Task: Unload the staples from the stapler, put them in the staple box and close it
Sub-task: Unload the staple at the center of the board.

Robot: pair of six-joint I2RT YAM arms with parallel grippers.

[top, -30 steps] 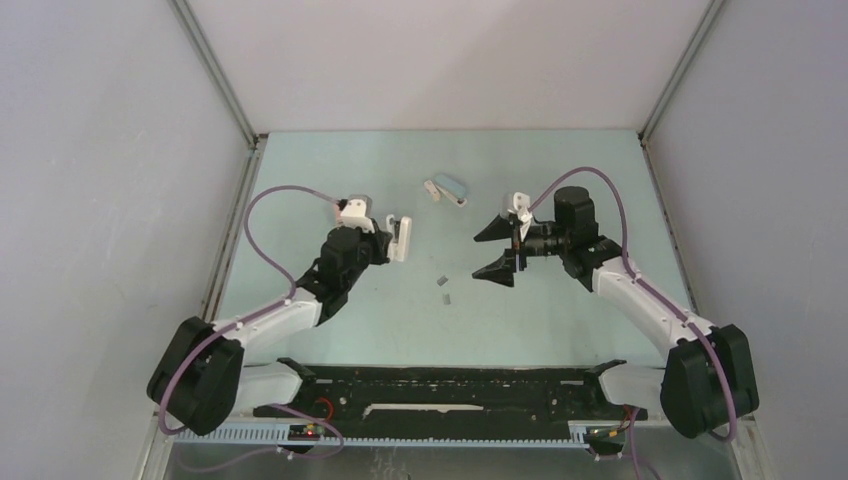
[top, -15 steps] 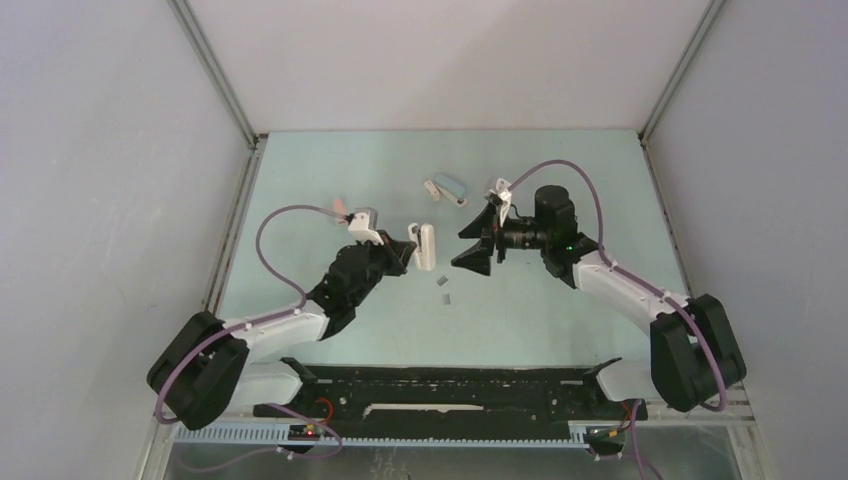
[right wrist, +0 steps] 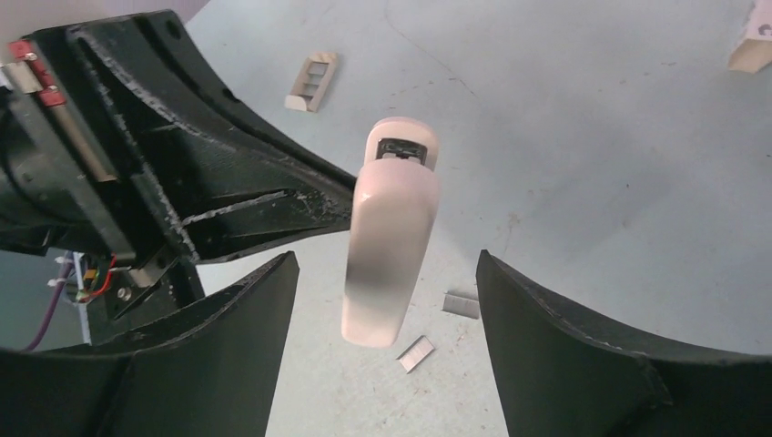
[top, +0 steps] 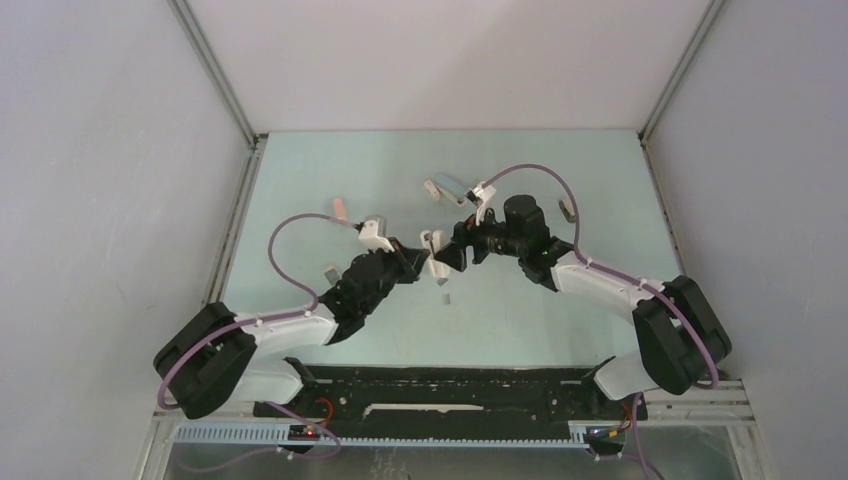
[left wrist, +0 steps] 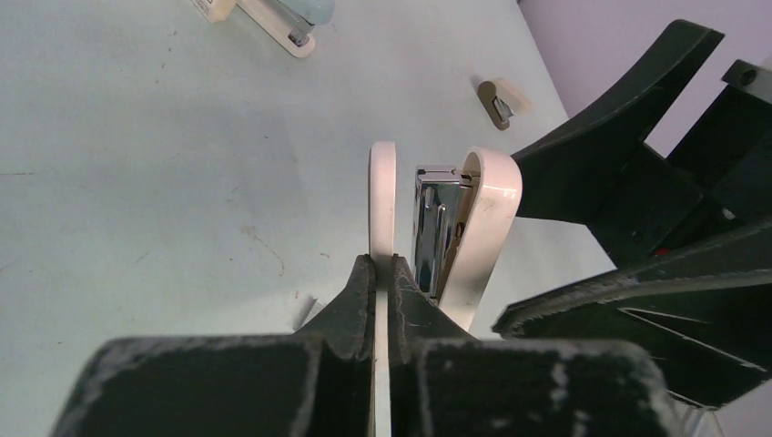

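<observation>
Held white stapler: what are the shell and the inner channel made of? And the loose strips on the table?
White stapler shell: likely plastic, smooth off-white with a soft sheen. Inner channel: metal, probably chromed steel, given its mirror-bright reflections. Loose strips: dull grey sheen, so probably metal.

Robot lab enclosure: pale green table (top: 500,320) between bare grey walls (top: 90,150) and aluminium corner rails (top: 215,70).

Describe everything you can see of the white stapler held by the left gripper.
The white stapler is small, glossy plastic with rounded ends, splayed open: a thin base arm, a chrome magazine and a curved top cover. It is held clear of the table, the left gripper shut on the base arm. The right gripper's open fingers flank the cover without touching.
</observation>
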